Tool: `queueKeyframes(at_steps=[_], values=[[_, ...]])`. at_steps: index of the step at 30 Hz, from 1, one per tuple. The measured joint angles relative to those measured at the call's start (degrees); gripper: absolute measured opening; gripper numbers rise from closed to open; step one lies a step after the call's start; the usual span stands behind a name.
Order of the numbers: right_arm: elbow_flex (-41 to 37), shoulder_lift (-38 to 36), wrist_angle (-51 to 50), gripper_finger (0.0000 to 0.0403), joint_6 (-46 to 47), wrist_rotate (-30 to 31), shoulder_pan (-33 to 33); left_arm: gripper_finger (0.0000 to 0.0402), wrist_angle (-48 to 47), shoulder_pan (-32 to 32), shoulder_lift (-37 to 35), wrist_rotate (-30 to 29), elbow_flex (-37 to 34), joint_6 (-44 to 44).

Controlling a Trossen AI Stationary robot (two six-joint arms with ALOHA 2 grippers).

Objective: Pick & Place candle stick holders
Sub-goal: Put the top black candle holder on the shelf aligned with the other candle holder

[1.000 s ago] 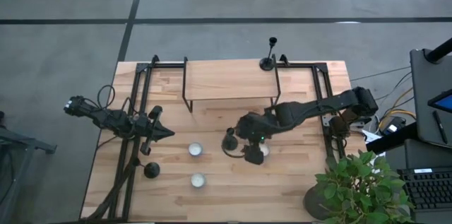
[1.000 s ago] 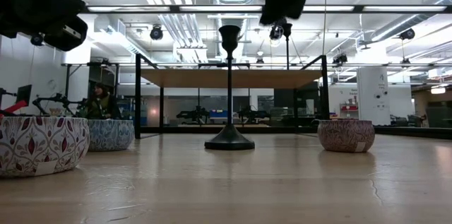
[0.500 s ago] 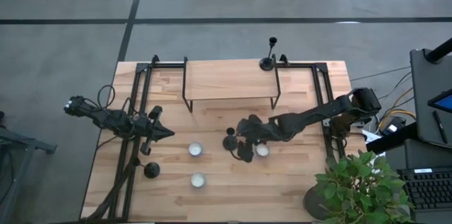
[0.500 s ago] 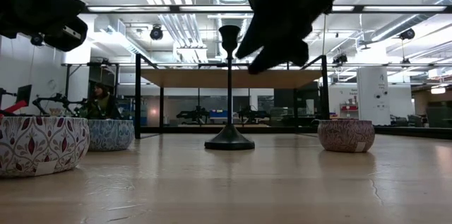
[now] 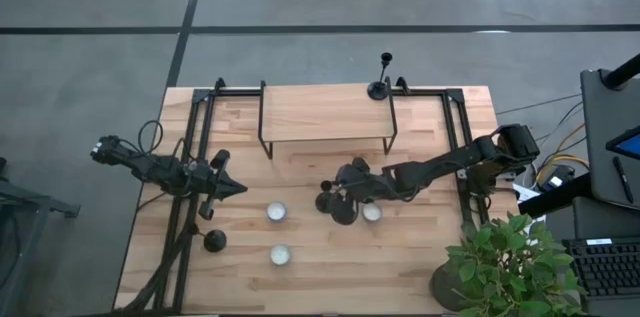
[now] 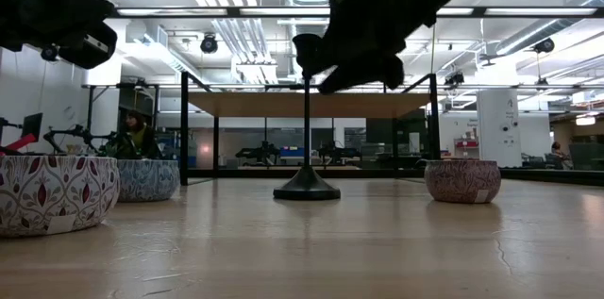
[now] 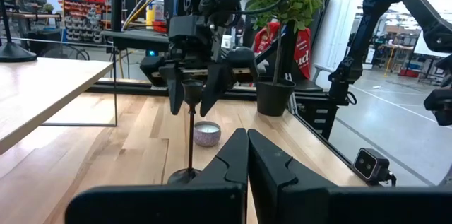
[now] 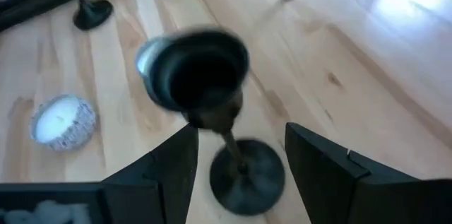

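A tall black candlestick holder (image 6: pixel 305 129) stands upright on its round base (image 5: pixel 326 203) at the table's middle. My right gripper (image 7: pixel 192 100) is open, with one finger on each side of the holder's top cup (image 8: pixel 201 68); I see no touch. A second holder (image 5: pixel 380 85) stands on the far right corner of the raised shelf. A short third one (image 5: pixel 215 240) stands near the front left. My left gripper (image 5: pixel 236 188) is shut and empty, held still above the table's left part.
A raised wooden shelf (image 5: pixel 325 112) on a black frame stands in the middle of the table's far side. Three small patterned candle tins (image 5: pixel 276 212) (image 5: pixel 281 254) (image 5: pixel 371 213) sit around the middle holder. A potted plant (image 5: pixel 510 262) stands at the front right corner.
My right gripper has come down and gone a little toward the table's left, onto the middle holder's cup, and its fingers now straddle it. The holder has not moved.
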Motion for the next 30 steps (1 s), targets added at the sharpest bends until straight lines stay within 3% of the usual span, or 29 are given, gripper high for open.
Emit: queueKeyframes(at_steps=[15,30], values=[[-0.1,3.0,6.6,0.0173,0.2,-0.1,0.0,0.0003,0.0,0.0,0.3,0.0,0.0,0.0],[0.2,3.0,8.9,0.0090,0.4,0.0,-0.4,0.0003,0.0,0.0,0.3,0.0,0.0,0.0]])
